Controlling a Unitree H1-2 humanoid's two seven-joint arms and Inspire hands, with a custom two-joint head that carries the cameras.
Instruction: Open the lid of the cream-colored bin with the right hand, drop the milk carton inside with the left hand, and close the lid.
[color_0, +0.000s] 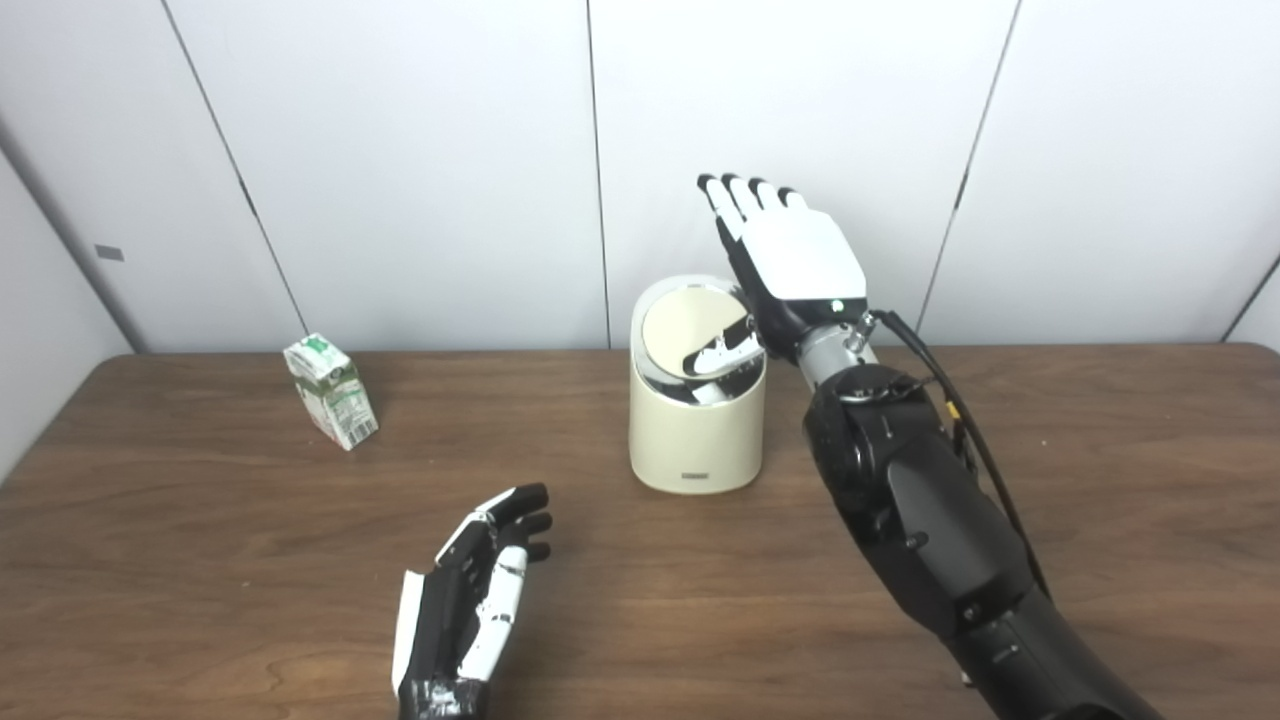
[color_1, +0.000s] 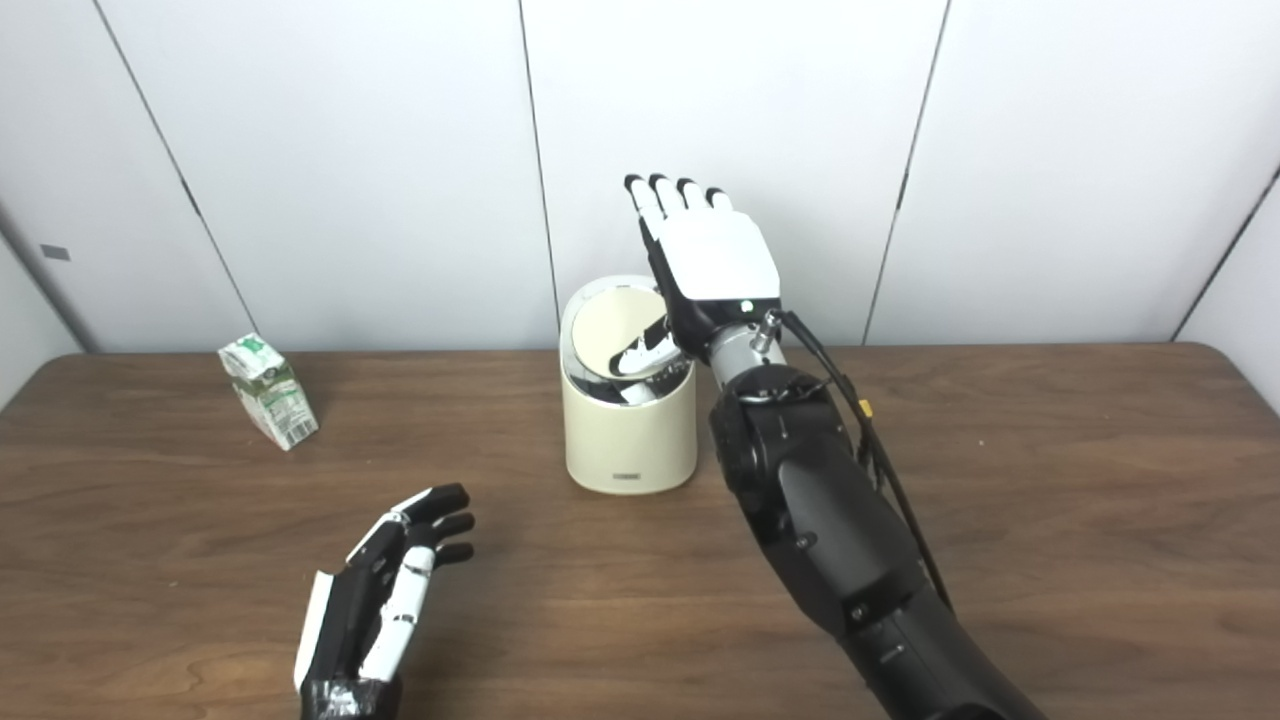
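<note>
The cream-colored bin (color_0: 695, 440) stands upright at the middle of the table. Its round lid (color_0: 683, 320) is closed, lying flush in the rim of the bin. My right hand (color_0: 795, 255) hovers just right of and above the bin, fingers stretched upward and apart, holding nothing. Its thumb (color_0: 722, 355) reaches over the front right edge of the lid. The white and green milk carton (color_0: 330, 390) stands slightly tilted at the back left, untouched. My left hand (color_0: 470, 600) rests open near the front edge, well apart from the carton.
The brown wooden table (color_0: 200, 560) runs the full width of the view, with white wall panels (color_0: 420, 150) right behind it. My right forearm (color_0: 920, 530) crosses the table to the right of the bin.
</note>
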